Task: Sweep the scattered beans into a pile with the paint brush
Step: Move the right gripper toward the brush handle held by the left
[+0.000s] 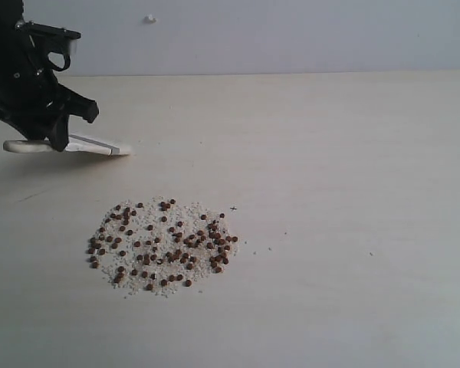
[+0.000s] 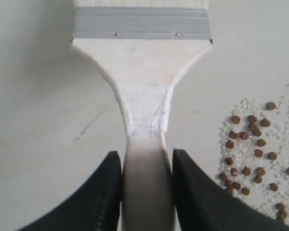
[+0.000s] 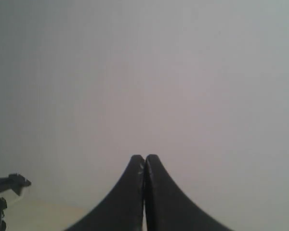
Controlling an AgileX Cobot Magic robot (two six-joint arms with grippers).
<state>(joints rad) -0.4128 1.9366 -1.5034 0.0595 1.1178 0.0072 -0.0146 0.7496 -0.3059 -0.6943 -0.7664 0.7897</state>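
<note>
- Currently my left gripper [image 2: 145, 159] is clamped on the narrow neck of the wide flat paint brush with its pale cream wooden handle, silver metal ferrule and white bristles [image 2: 142, 72], one black jaw pressing each side of the handle.
- In the exterior view the brush lies nearly flat at the upper left of the frame. I can't quite tell whether it rests on the pale tabletop [image 1: 353, 192] or hangs just above it.
- The tiny round reddish-brown beans mixed with fine whitish grains [image 1: 161, 245] sit in a loose patch at the lower left-centre, apart from the brush.
- My right gripper [image 3: 144, 159] is closed on nothing, facing a blank wall.
- I judge the brush light, with a stiff, smooth handle, so the neck is a sound place to hold. The bristles look soft and should bend under pressure.
- The beans will likely roll, so gentle strokes seem wise.
</note>
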